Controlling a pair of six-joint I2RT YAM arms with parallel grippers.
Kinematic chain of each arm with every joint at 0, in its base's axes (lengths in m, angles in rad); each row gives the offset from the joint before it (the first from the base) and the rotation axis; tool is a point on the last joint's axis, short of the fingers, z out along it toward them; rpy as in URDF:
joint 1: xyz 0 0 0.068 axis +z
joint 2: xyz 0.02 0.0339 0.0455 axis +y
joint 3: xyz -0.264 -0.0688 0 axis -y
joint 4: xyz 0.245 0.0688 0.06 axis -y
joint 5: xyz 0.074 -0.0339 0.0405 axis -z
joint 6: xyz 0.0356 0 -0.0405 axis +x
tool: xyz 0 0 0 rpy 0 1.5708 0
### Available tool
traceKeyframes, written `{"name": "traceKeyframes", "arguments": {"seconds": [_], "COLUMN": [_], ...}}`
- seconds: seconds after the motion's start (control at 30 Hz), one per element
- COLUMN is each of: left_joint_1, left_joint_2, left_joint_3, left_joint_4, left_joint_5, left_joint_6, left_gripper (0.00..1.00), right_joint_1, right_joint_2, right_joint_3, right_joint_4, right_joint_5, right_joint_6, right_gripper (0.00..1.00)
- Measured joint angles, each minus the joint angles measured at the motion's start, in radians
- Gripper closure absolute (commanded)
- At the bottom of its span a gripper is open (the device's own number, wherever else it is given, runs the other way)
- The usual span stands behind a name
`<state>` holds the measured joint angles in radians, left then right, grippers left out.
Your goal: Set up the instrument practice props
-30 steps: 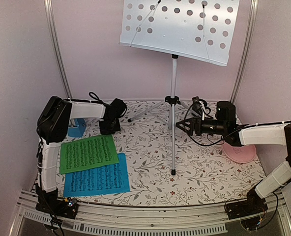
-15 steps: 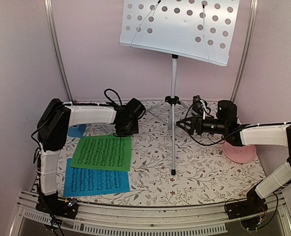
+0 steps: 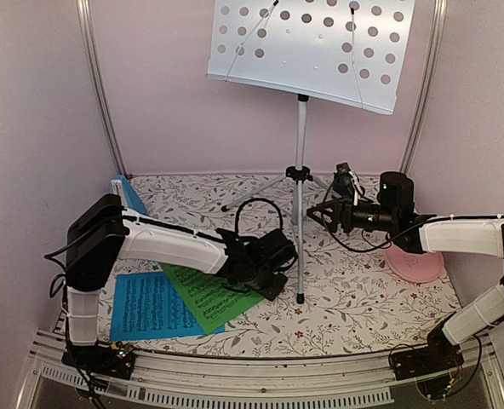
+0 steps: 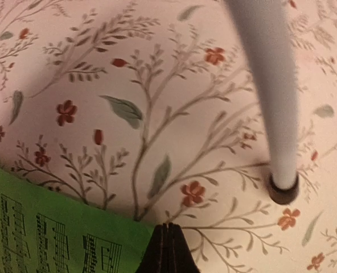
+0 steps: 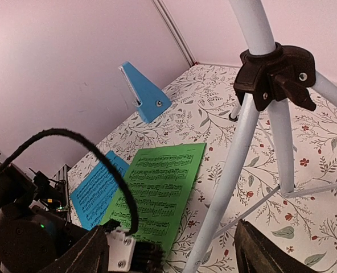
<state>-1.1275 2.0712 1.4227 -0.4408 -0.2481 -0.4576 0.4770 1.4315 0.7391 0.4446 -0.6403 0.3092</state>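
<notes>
A blue pyramid metronome (image 3: 130,196) stands at the far left of the table (image 3: 354,298), and a blue sheet of printed music (image 3: 146,305) lies flat at the near left. The left gripper (image 4: 167,247), pressed together, seems to pinch a corner of the green sheet of printed music (image 3: 208,298), close to the front foot of the silver tripod music stand (image 3: 300,162). The right gripper (image 3: 320,213) hangs spread beside the stand's hub. A sweep rightward could knock that foot and tip the stand, or the thin paper could slip free.

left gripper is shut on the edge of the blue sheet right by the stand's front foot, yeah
Not quite: the colour is wrong. The left gripper is shut on the edge of the green sheet, right by the stand's front foot, as the left wrist view shows. The blue sheet lies ungripped, partly under the green one, in the top external view.
</notes>
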Motion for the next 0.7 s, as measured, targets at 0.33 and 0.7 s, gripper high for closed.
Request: {"name": "traceKeyframes", "arguments": {"seconds": [0.33,0.7], "left_joint_1": [-0.103,0.06], "left_joint_2": [-0.103,-0.496], "left_joint_3": [-0.174,-0.482], "left_joint_4": [0.084,0.347], "left_joint_5": [0.236,0.426], "left_joint_6": [0.292,0.268], "left_gripper": [0.84,0.37], "right_joint_1": [0.0,0.0], "right_joint_2": [0.0,-0.02], "right_joint_3": [0.0,0.0], "right_joint_4": [-0.053,-0.154], "right_joint_5": [-0.005,-0.032], "right_joint_6": [-0.026,-0.064], "right_gripper": [0.22,0.23]}}
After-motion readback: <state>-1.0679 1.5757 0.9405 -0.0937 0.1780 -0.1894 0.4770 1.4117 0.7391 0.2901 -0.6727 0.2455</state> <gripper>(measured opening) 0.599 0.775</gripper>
